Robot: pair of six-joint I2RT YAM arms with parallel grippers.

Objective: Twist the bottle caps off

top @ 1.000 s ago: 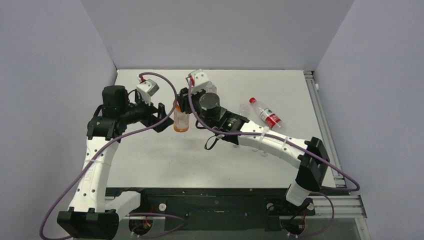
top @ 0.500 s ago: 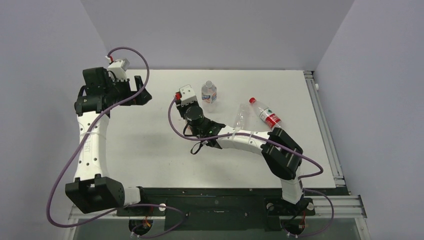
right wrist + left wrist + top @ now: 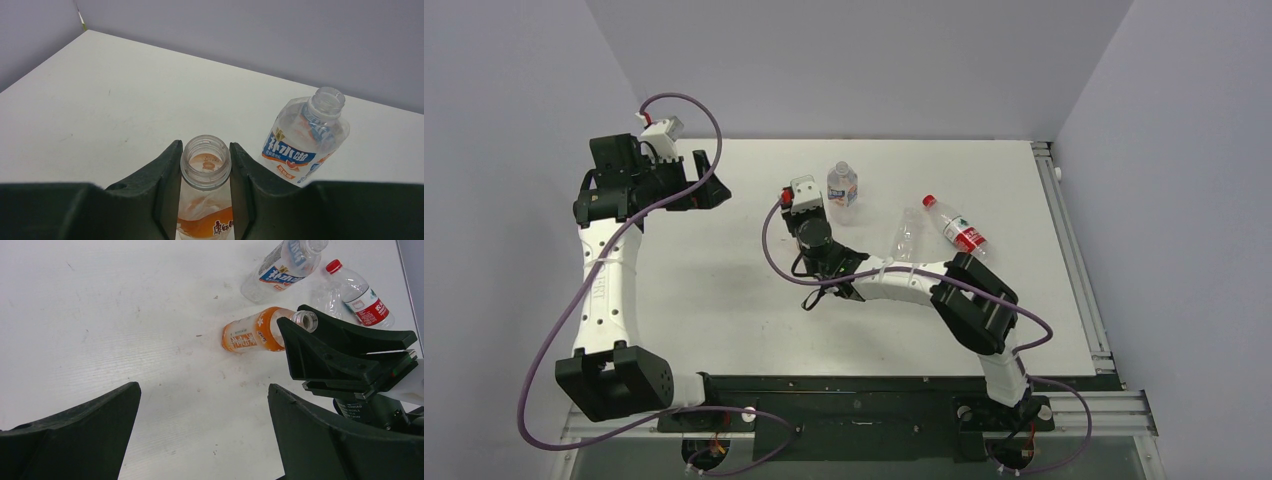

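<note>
My right gripper [image 3: 205,155] is shut on the open, capless neck of the orange bottle [image 3: 205,210]. The left wrist view shows that bottle [image 3: 252,332] on the white table with the right gripper's black fingers [image 3: 320,347] at its neck. From above, the right wrist [image 3: 814,235] hides it. One of the bottle caps, the red one [image 3: 929,200], sits screwed on a lying red-label bottle [image 3: 964,236]. My left gripper [image 3: 707,180] hangs open and empty at the back left, well apart from the bottles.
A capless blue-label clear bottle [image 3: 842,185] stands just behind the right wrist. A crumpled clear bottle [image 3: 906,232] lies between it and the red-label bottle. Grey walls close the table's back and sides. A metal rail [image 3: 1074,270] runs along the right edge.
The left arm has swung from beside the orange bottle to the back left and stayed there. The right arm has folded in, and its wrist now covers the bottle from above.
</note>
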